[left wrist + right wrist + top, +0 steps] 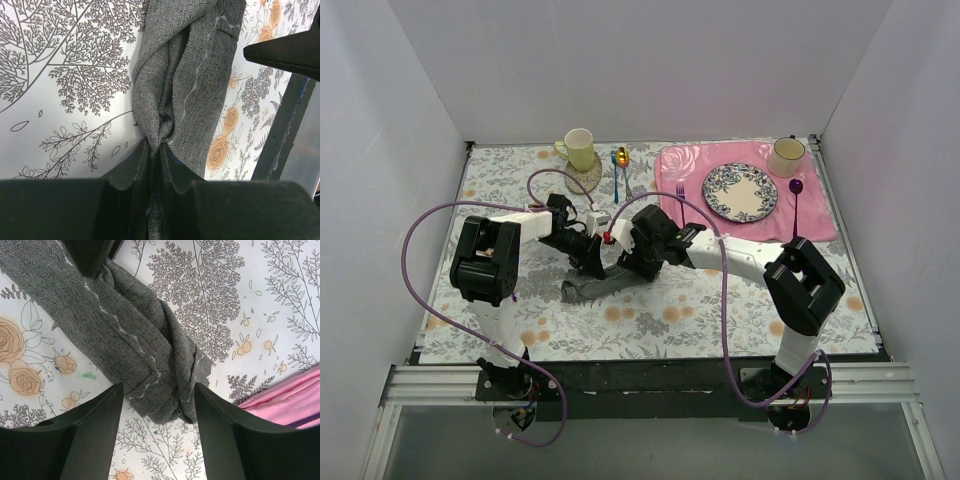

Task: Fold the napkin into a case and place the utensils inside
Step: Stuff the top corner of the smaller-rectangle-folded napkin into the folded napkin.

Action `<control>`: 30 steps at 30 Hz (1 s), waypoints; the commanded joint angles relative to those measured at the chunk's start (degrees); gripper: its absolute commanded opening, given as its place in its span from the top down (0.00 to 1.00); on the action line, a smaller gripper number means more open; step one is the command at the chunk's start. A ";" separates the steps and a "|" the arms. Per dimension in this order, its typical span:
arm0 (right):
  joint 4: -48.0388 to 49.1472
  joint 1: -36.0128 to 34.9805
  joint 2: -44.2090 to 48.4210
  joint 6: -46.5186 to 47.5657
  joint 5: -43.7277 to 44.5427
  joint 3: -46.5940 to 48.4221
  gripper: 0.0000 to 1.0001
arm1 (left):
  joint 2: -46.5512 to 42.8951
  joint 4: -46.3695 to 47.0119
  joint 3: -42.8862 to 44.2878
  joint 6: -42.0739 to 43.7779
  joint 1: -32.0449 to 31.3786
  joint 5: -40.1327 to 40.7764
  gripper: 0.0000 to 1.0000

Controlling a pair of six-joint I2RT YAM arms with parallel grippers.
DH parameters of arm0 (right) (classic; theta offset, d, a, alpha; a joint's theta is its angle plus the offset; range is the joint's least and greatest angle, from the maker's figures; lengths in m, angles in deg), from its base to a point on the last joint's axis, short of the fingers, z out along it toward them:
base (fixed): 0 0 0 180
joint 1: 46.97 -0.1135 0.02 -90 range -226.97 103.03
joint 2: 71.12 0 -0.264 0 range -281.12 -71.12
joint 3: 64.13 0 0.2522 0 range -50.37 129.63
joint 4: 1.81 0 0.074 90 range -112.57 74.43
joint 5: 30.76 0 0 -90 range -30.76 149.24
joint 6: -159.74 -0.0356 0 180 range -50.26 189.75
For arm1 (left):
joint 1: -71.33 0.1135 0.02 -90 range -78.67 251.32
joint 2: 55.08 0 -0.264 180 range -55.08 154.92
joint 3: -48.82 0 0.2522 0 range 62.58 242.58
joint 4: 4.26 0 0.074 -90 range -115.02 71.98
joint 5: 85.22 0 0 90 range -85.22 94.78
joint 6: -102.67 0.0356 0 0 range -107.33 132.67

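The dark grey napkin (582,290) lies bunched and twisted into a long roll on the flowered tablecloth at mid-table. My left gripper (592,265) is shut on the middle of the napkin (180,85), the cloth pinched between its fingers (127,170). My right gripper (157,390) stands open, its jaws straddling one end of the napkin without touching it. The two grippers are close together above the cloth. The utensils (621,170) lie together at the back beside the yellow cup, a gold spoon and a blue-handled utensil.
A pink placemat (820,215) at the back right holds a patterned plate (740,192), a cup (786,155), a purple fork (680,203) and a purple spoon (796,200). A yellow cup (580,148) stands at the back. White walls close three sides.
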 commanded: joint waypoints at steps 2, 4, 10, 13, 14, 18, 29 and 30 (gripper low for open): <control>2.51 0.14 -0.33 -1.98 1.47 1.24 0.37 | 0.37 -1.32 0.28 1.46 -0.17 2.82 1.00; 3.49 0.23 -1.47 -1.98 2.45 0.88 0.41 | 0.28 -1.41 0.11 1.73 -0.17 2.82 1.00; 5.07 0.23 -3.67 -2.24 3.07 -0.70 0.53 | 0.37 -1.41 0.11 1.82 -0.17 2.82 1.00; 6.38 0.31 -4.02 -1.89 3.33 -2.62 0.58 | 0.46 -1.50 0.19 1.82 -0.17 2.74 1.00; 6.83 0.23 -4.20 -1.63 5.77 -3.24 0.59 | 0.46 -1.50 0.02 1.90 -0.17 2.82 1.00; 9.55 0.22 -4.55 0.21 8.95 -5.88 0.71 | 0.20 -1.85 -0.33 2.34 -0.17 3.17 1.00; 13.33 -1.44 -2.26 3.91 9.48 -12.56 0.99 | -1.74 -3.43 -0.25 2.61 -0.17 -0.15 0.79; 13.51 -1.44 -2.26 3.91 9.66 -13.00 0.99 | -1.91 -3.08 -0.25 2.17 -0.17 -0.69 0.71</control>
